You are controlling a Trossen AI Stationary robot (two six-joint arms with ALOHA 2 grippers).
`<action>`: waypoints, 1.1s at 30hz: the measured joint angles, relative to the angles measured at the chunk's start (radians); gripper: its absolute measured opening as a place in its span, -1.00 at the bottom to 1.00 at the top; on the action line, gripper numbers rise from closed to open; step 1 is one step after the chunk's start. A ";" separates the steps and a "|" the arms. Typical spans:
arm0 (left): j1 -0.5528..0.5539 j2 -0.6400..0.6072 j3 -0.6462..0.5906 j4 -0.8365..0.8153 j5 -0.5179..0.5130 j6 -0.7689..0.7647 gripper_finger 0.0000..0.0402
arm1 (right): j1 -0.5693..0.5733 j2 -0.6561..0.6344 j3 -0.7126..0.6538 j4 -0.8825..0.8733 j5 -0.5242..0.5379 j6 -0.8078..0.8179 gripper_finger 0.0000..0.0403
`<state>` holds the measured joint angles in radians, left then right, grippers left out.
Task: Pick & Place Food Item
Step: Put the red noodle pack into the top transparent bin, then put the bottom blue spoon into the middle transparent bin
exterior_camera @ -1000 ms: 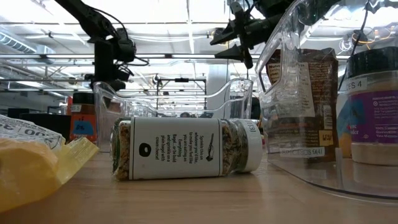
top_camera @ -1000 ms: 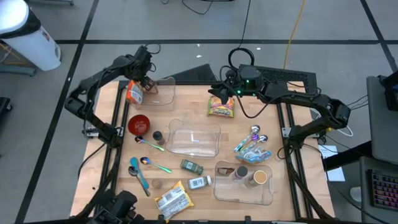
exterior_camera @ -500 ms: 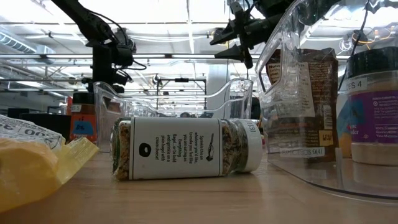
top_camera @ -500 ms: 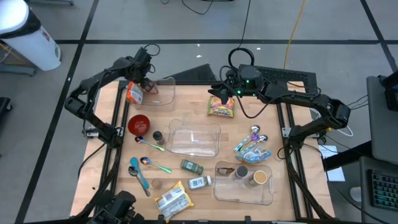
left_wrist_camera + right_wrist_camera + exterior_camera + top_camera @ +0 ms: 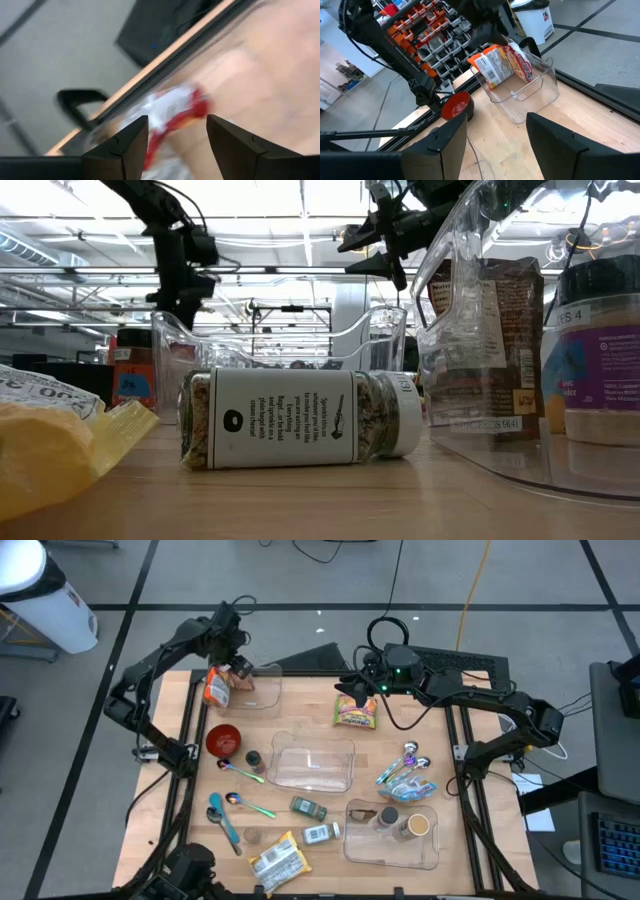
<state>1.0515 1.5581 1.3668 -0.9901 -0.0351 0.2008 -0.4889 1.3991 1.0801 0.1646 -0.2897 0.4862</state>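
The right wrist view shows what the overhead view flattens: the orange snack bag leans upright in the clear tub, against its side, at the bench's far left corner. From above, three clear tubs, two spice jars, three snack bags and one red bowl can be counted. The left fingers hang above that bag, apart and empty. The right fingers, raised over the yellow bag at the far edge, stand apart and empty too.

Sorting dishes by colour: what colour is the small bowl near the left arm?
Red bowl, clearest in the high view.
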 joint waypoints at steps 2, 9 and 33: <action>-0.001 0.000 0.037 -0.008 0.079 -0.012 0.04 | 0.000 0.000 0.000 0.000 0.000 0.000 -0.03; -0.025 -0.001 0.101 0.068 0.481 -0.109 0.04 | 0.000 0.000 0.000 0.000 -0.002 0.001 -0.03; -0.687 -0.022 0.095 0.647 0.477 -0.544 0.04 | -0.002 0.000 0.000 -0.213 -0.001 -0.090 -0.03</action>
<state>0.3648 1.5359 1.4620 -0.3428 0.4418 -0.3437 -0.4911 1.3991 1.0798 -0.0483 -0.2903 0.3965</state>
